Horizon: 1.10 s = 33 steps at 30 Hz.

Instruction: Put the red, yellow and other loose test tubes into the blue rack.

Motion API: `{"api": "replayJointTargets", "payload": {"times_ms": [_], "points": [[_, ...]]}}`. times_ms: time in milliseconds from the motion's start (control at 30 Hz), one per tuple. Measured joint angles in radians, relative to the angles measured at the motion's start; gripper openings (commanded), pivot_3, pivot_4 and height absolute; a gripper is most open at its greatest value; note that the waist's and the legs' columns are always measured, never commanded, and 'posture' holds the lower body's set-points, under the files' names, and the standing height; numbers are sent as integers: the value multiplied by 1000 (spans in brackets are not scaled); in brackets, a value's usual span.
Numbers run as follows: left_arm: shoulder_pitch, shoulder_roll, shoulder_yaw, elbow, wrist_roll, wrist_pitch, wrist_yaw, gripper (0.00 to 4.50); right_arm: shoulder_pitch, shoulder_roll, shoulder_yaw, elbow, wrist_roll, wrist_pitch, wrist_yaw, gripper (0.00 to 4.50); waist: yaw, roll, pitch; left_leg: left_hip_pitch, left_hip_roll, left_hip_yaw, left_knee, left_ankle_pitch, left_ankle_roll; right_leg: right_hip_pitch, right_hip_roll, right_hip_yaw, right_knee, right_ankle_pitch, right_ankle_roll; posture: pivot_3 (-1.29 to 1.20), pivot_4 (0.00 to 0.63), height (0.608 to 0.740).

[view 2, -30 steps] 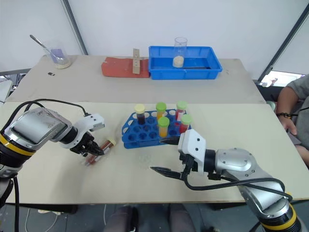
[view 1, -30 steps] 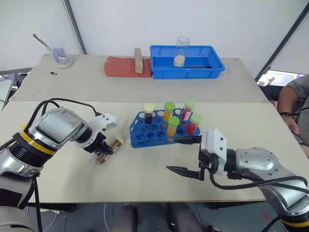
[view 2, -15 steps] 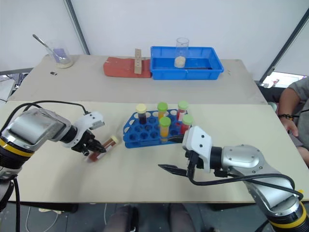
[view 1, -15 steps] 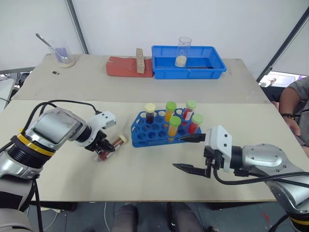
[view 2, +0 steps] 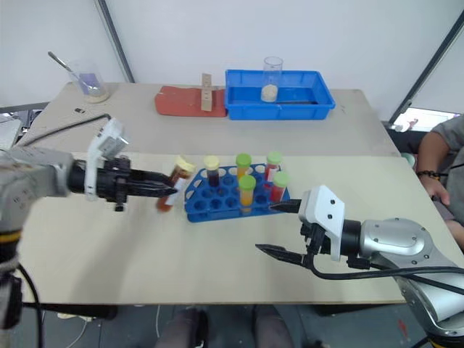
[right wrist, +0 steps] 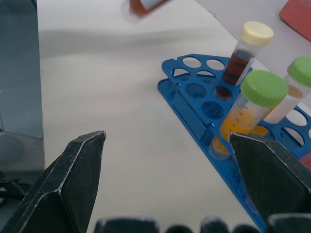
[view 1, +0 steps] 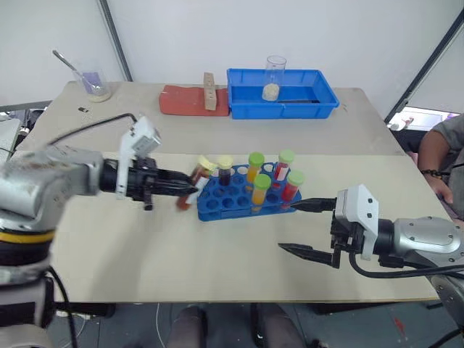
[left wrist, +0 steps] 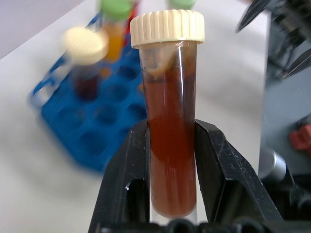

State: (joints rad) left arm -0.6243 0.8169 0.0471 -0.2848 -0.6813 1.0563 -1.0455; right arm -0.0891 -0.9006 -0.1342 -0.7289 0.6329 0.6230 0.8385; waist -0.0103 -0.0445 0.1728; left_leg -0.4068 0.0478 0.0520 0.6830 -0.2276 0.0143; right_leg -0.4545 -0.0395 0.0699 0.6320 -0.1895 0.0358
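Carrying the dark tube (left wrist: 170,145) clamped in our left claw (view 1: 190,190), cap tilted toward one o'clock, we hung it just at nine o'clock of the blue rack (view 1: 235,197); right claw (view 1: 313,230) gaped empty, farther off.

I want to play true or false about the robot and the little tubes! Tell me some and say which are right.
1. The left pincer is holding a tube with dark red-brown liquid and a pale yellow cap. True.
2. The right pincer is squeezing a tube. False: it is open and holds nothing.
3. The blue rack has five tubes standing in it. True.
4. The held tube is already sitting in a hole of the rack. False: it is in the air beside the rack's left end.
5. The blue tray at the back has a clear cylinder in it. True.
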Motion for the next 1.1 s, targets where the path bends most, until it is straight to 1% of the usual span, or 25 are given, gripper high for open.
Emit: {"api": "replayJointTargets", "payload": {"times_ms": [67,100,167,300,400,567,1100], "points": [[59,-135,8,-34,42,-108,118,830,0,-1,3,-2,-18,10,-32,4500,3,0,0,-1,-1,0,1,0,0,1,0,1,-1,1,1,0,150,729],[76,-168,4,-37,67,-152,152,830,0,-5,3,-2,-24,20,-40,4500,2,-1,0,-1,-1,1,1,0,0,1,0,1,-2,2,1,0,150,729],[125,-246,-10,-33,159,-301,236,830,16,-28,3,-3,-28,49,-51,4500,2,-1,0,-1,-1,1,1,0,0,1,-1,2,-2,3,2,0,150,729],[178,-352,-61,15,265,-506,299,830,19,-31,0,-6,-21,70,-55,4500,-1,-1,0,-1,-1,0,1,0,0,1,-1,1,-3,5,0,0,150,729],[198,-417,-79,61,305,-595,331,830,20,-36,-12,-16,-19,84,-55,4500,-1,-1,0,-1,-1,1,1,0,0,1,-1,2,-3,5,2,0,150,729],[221,-460,-126,106,340,-670,335,830,20,-36,-17,-24,-19,98,-56,4500,-2,-1,0,-1,-1,0,1,0,0,1,-1,2,-3,4,3,0,150,729],[261,-466,-139,148,362,-741,316,830,35,-27,-30,-36,-21,106,-87,4500,-4,-1,0,0,-1,0,1,0,0,2,-1,1,-3,4,3,0,150,729]]}}
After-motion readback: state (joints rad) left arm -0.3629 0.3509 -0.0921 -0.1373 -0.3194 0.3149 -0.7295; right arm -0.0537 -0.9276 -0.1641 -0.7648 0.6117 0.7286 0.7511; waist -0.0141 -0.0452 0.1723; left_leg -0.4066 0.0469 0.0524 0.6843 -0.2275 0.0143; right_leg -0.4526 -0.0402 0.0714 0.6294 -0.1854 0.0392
